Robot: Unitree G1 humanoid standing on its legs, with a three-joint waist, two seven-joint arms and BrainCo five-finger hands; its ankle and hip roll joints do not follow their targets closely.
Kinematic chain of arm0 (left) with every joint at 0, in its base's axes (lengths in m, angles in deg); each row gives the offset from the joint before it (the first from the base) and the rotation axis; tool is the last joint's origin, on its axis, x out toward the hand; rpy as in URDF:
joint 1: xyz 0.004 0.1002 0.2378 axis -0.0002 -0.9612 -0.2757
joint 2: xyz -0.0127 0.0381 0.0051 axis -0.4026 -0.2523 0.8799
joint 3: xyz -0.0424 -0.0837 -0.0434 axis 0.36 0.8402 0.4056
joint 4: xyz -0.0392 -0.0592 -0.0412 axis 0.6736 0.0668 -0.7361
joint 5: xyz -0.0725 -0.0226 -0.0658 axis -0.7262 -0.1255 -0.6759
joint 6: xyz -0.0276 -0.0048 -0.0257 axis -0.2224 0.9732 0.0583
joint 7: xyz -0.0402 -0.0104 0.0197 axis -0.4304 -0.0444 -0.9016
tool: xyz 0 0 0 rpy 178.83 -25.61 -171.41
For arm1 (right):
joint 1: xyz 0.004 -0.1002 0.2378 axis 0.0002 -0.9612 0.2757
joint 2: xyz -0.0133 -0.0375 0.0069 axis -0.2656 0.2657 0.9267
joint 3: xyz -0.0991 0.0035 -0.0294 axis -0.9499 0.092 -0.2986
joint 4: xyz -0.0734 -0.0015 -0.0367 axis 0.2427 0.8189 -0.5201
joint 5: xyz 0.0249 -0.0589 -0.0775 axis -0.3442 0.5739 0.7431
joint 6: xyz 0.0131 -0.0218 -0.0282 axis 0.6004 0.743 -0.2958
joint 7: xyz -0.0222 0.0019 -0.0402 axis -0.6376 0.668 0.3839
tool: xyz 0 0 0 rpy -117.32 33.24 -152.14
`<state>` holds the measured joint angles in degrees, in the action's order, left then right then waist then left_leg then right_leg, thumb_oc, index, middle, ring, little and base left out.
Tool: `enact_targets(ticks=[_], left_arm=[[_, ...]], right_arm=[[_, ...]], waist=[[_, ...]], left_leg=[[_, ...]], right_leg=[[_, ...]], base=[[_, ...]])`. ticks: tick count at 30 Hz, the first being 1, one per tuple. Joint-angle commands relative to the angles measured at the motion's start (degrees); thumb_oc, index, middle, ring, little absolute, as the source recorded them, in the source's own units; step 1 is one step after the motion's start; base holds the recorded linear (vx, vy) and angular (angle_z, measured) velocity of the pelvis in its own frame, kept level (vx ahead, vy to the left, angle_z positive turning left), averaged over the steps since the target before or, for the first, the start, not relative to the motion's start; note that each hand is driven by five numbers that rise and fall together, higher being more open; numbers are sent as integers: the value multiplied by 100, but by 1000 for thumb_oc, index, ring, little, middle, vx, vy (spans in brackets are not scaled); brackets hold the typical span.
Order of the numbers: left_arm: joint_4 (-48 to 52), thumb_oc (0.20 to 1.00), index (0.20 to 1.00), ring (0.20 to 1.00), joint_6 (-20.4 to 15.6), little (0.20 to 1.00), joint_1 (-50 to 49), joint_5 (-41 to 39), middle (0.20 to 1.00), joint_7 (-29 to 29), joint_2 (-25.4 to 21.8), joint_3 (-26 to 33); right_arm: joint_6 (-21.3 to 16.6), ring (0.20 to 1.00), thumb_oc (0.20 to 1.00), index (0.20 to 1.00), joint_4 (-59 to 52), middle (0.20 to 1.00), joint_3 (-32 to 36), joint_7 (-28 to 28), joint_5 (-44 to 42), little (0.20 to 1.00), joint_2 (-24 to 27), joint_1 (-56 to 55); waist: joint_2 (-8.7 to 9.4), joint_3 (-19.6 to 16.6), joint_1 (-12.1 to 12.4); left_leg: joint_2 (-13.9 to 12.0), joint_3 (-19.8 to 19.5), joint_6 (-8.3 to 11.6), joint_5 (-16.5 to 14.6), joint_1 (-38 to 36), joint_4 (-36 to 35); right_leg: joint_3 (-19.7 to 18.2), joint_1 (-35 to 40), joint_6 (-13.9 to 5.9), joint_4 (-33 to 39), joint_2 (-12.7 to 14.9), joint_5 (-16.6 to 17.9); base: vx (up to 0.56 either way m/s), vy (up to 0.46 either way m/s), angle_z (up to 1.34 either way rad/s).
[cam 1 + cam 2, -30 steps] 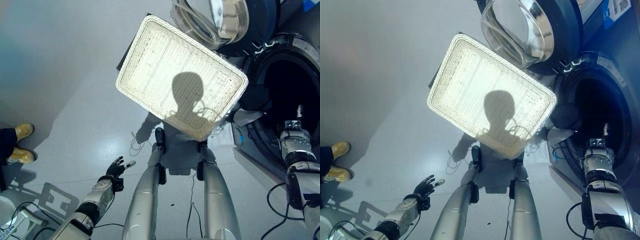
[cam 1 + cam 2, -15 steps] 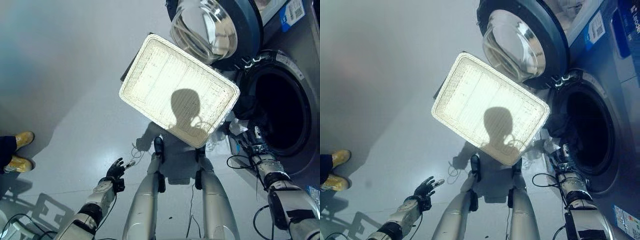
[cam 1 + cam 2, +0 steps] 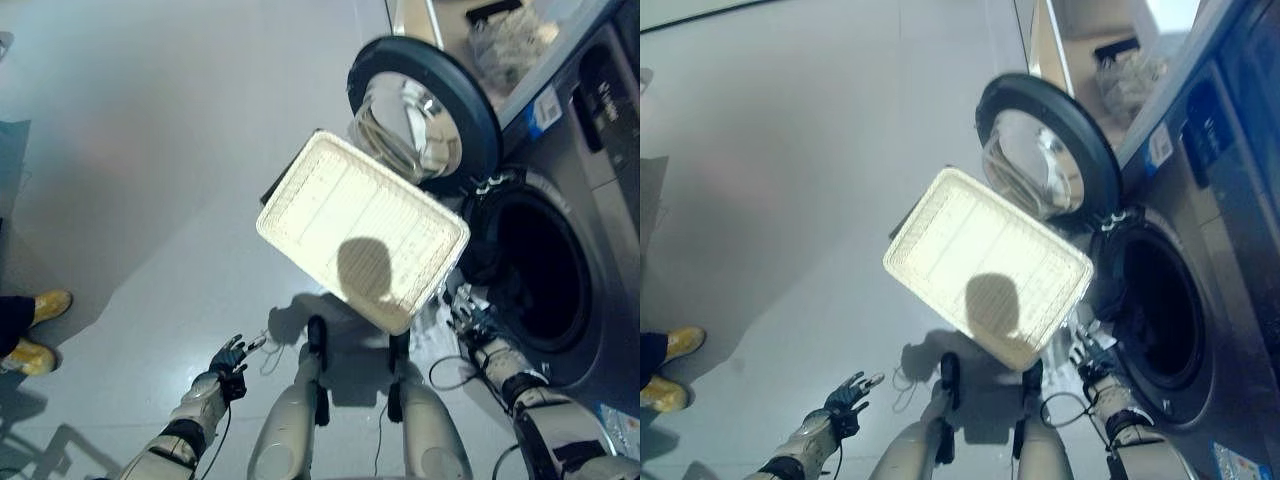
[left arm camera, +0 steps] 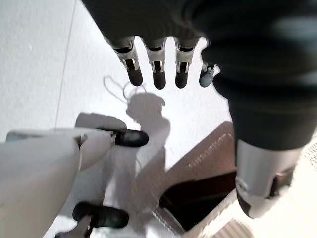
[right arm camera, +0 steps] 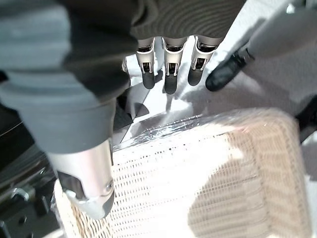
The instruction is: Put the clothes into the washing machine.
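The front-loading washing machine (image 3: 590, 200) stands at the right with its round door (image 3: 425, 115) swung open. A dark garment (image 3: 482, 262) lies at the near edge of the dark drum (image 3: 545, 285). The white wicker basket (image 3: 360, 235) sits on a box in front of it with nothing inside. My right hand (image 3: 468, 313) hangs between the basket's corner and the drum's rim, its fingers (image 5: 168, 74) straight and holding nothing above the basket (image 5: 198, 178). My left hand (image 3: 230, 355) is low on the left over the bare floor, its fingers (image 4: 158, 74) spread.
A person's yellow shoes (image 3: 40, 305) stand at the left edge. On a beige surface beside the machine lies a clear bag (image 3: 500, 35). Grey floor (image 3: 180, 170) stretches left of the basket.
The whole picture has pulled back and up, so the camera moved. My right hand has come out of the drum to its lower rim beside the basket. The left hand has kept its pose.
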<state>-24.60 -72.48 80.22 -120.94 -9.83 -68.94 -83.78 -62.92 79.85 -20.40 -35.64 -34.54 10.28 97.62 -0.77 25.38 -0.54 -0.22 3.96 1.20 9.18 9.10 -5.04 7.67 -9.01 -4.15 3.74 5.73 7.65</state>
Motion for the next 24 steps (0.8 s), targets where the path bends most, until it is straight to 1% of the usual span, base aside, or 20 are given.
enact_targets(ticks=[1, 3, 5, 7, 9, 10, 11, 12, 14, 15, 17, 19, 22, 23, 24], left_arm=[[-340, 1000, 1000, 1000, -214, 1000, -67, 382, 1000, -270, 178, 91], [-425, 1000, 1000, 1000, -202, 1000, -208, 465, 1000, -331, 226, 127], [-458, 1000, 1000, 1000, -178, 1000, -246, 495, 1000, -349, 238, 143], [-629, 1000, 1000, 1000, -73, 1000, -364, 682, 1000, -446, 292, 189], [-665, 1000, 1000, 1000, -44, 1000, -407, 781, 1000, -476, 307, 196], [-696, 1000, 1000, 1000, 31, 1000, -470, 974, 1000, -547, 321, 202], [-696, 1000, 1000, 1000, 31, 1000, -470, 974, 1000, -547, 321, 202], [-675, 1000, 1000, 1000, 91, 1000, -513, 1168, 1000, -621, 319, 177], [-658, 1000, 1000, 1000, 141, 1000, -532, 1257, 1000, -675, 315, 145], [-646, 1000, 1000, 1000, 166, 1000, -542, 1301, 1000, -689, 312, 123], [-638, 1000, 1000, 1000, 220, 1000, -622, 1615, 1000, -814, 326, 8], [-676, 1000, 1000, 1000, 182, 1000, -693, 1859, 1000, -871, 362, -62], [-695, 1000, 1000, 1000, 132, 1000, -725, 2022, 1000, -871, 401, -131], [-726, 1000, 1000, 1000, 33, 1000, -739, 1991, 1000, -780, 434, -173], [-725, 1000, 1000, 1000, 23, 1000, -740, 1971, 1000, -750, 443, -171]], right_arm=[[-394, 1000, 1000, 1000, 92, 1000, -272, -77, 1081, 1000, 91, -388], [-395, 1000, 1000, 1000, 132, 1000, -406, -36, 1658, 1000, 25, -670], [-402, 1000, 1000, 1000, 161, 1000, -454, -29, 1932, 1000, 12, -750], [-366, 1000, 1000, 1000, 247, 1000, -724, 92, 2904, 1000, -24, -1011], [-351, 1000, 1000, 1000, 263, 1000, -808, 120, 3213, 1000, -27, -1092], [-490, 1000, 1000, 1000, 251, 1000, -1060, 208, 4303, 1000, -21, -1229], [-490, 1000, 1000, 1000, 251, 1000, -1060, 208, 4303, 1000, -21, -1229], [-588, 1000, 1000, 1000, 150, 1000, -1377, 272, 5114, 1000, -5, -1306], [-702, 1000, 1000, 1000, 59, 1000, -1609, 296, 5557, 1000, 27, -1342], [-729, 1000, 1000, 1000, 6, 1000, -1726, 268, 5693, 1000, 39, -1357], [-625, 1000, 1000, 1000, -155, 1000, -1936, 113, 5699, 1000, 23, -1441], [-611, 1000, 1000, 1000, -163, 1000, -1916, 86, 5710, 1000, -15, -1514], [-600, 1000, 1000, 1000, -152, 1000, -1907, 104, 5775, 1000, -50, -1547], [-590, 1000, 1000, 1000, -119, 1000, -1897, 103, 5822, 1000, -64, -1555], [-581, 1000, 1000, 1000, -114, 1000, -1896, 104, 5829, 1000, -70, -1556]], waist=[[-162, -445, 78], [-117, -641, 88], [-102, -712, 95], [-44, -991, 107], [-28, -1073, 106], [-2, -1215, 95], [-2, -1215, 95], [18, -1307, 94], [33, -1354, 96], [44, -1382, 101], [94, -1509, 108], [114, -1567, 96], [126, -1603, 81], [137, -1629, 74], [138, -1637, 71]], left_leg=[[292, 122, 78, -698, 19, 286], [291, 110, 90, -718, -185, 227], [291, 108, 92, -732, -248, 219], [270, 125, 98, -798, -492, 222], [264, 135, 100, -817, -575, 218], [251, 150, 100, -854, -723, 200], [251, 150, 100, -854, -723, 200], [262, 124, 86, -881, -817, 190], [266, 98, 76, -902, -868, 191], [269, 84, 71, -917, -891, 197], [282, 58, 46, -1002, -1024, 241], [291, 62, 19, -1060, -1107, 271], [294, 79, -2, -1102, -1175, 282], [295, 90, -19, -1140, -1243, 290], [295, 94, -23, -1148, -1264, 287]], right_leg=[[56, -280, -52, -509, -339, -524], [106, -18, -45, -372, -357, -534], [130, 70, -37, -336, -362, -545], [222, 387, -4, -263, -376, -614], [261, 498, 4, -235, -376, -634], [300, 674, 22, -203, -390, -680], [300, 674, 22, -203, -390, -680], [287, 785, 31, -184, -405, -707], [273, 849, 37, -180, -417, -733], [268, 881, 39, -181, -421, -749], [268, 1044, 48, -183, -433, -812], [253, 1130, 50, -184, -444, -838], [238, 1190, 50, -177, -456, -852], [218, 1259, 49, -160, -472, -862], [214, 1276, 50, -158, -475, -866]], base=[[152, -12, 11], [133, -12, 15], [86, -7, 17], [166, -20, 4], [119, -18, 7], [86, -14, 5], [122, -23, 8], [51, -14, 9], [47, -22, 9], [54, -42, 1], [63, -47, 0], [38, -22, 4], [0, 0, 0], [0, 0, 0], [0, 0, 0]])
